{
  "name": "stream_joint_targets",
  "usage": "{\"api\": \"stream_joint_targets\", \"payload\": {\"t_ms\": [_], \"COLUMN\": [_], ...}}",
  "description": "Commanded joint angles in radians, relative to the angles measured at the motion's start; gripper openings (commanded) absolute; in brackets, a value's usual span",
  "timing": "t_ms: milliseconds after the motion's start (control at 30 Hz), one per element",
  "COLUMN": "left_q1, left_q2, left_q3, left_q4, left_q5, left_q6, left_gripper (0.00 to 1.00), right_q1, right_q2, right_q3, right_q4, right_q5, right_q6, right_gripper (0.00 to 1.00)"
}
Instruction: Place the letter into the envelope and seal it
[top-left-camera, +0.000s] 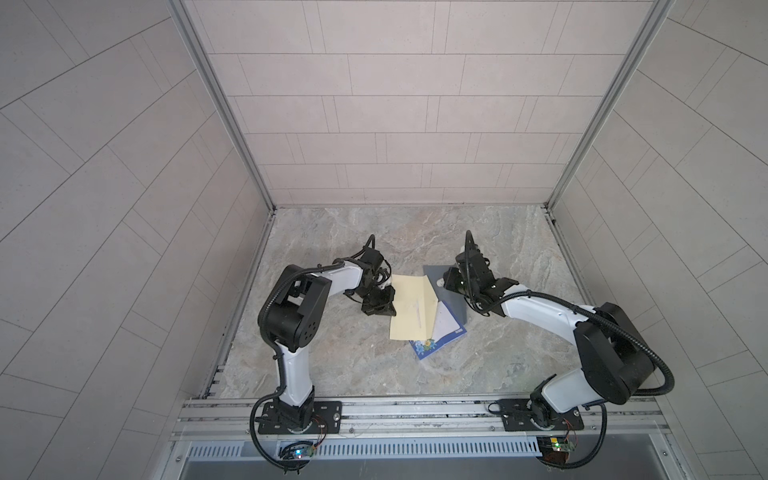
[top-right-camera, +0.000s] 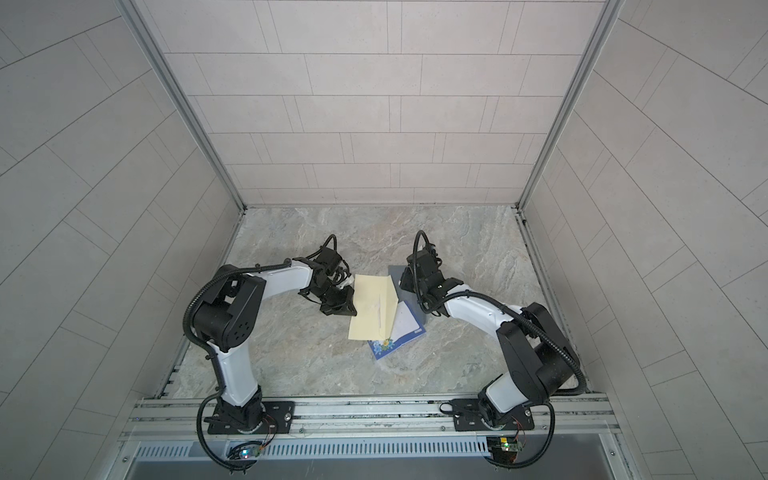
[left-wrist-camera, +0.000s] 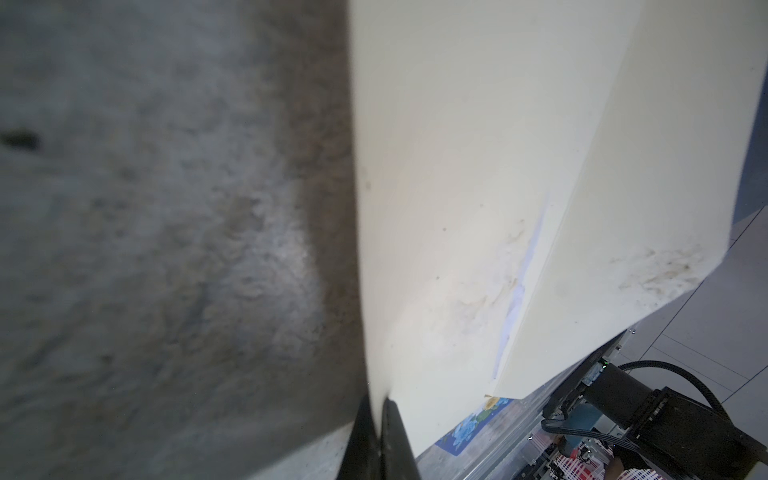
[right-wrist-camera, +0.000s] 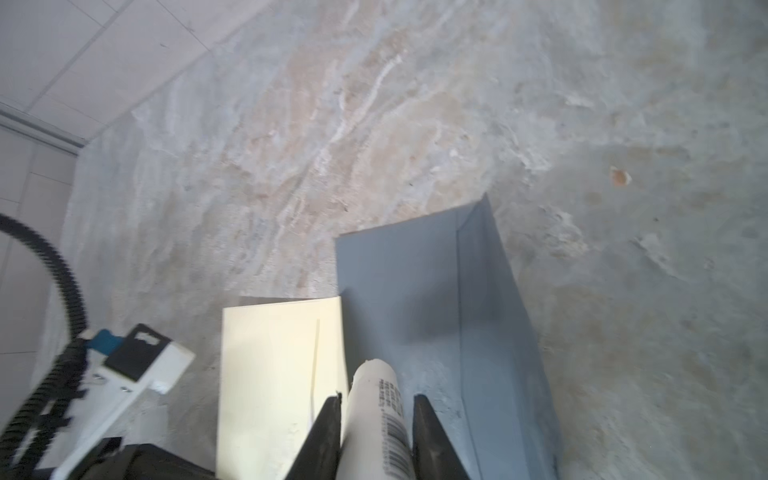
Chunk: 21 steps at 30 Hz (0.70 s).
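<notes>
While the left end effector (left-wrist-camera: 380, 415) clamps the envelope (top-left-camera: 411, 307) and the right end effector (right-wrist-camera: 377, 405) grips a glue stick (right-wrist-camera: 374, 432), the letter (top-left-camera: 440, 332) protrudes; sealing remains.

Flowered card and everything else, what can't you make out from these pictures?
- Flowered card: mostly hidden under the cream paper in both top views; print too small to read.
- White tube: label blurred in the right wrist view, rear end cut off by the frame past the right claw.
- Grey sheet: largely covered by the right arm in both top views.
- Left claw: all but its tips cut off in the left wrist view.
</notes>
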Motion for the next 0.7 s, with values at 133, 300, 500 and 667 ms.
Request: {"api": "stream_joint_targets", "payload": {"t_ms": [133, 300, 500, 667], "left_q1": [-0.001, -0.002, -0.001, -0.004], "left_q2": [0.001, 0.005, 0.017, 0.019], "left_q3": [-0.008, -0.003, 0.001, 0.003], "left_q4": [-0.041, -0.041, -0.041, -0.041], "left_q5": [-0.088, -0.084, -0.076, -0.075], "left_q6": [0.007, 0.008, 0.007, 0.008], "left_gripper": [0.0, 0.0, 0.0, 0.0], "right_q1": [0.009, 0.057, 0.085, 0.088], "right_q2": [-0.033, -0.116, -0.194, -0.239], "right_q3": [-0.114, -0.196, -0.243, -0.214], "right_q4": [0.15, 0.119, 0.051, -0.022], "right_q5": [0.088, 0.157, 0.185, 0.19], "right_q6": [0.05, 0.115, 0.108, 0.054], "right_gripper": [0.09, 0.36, 0.52, 0.5]}}
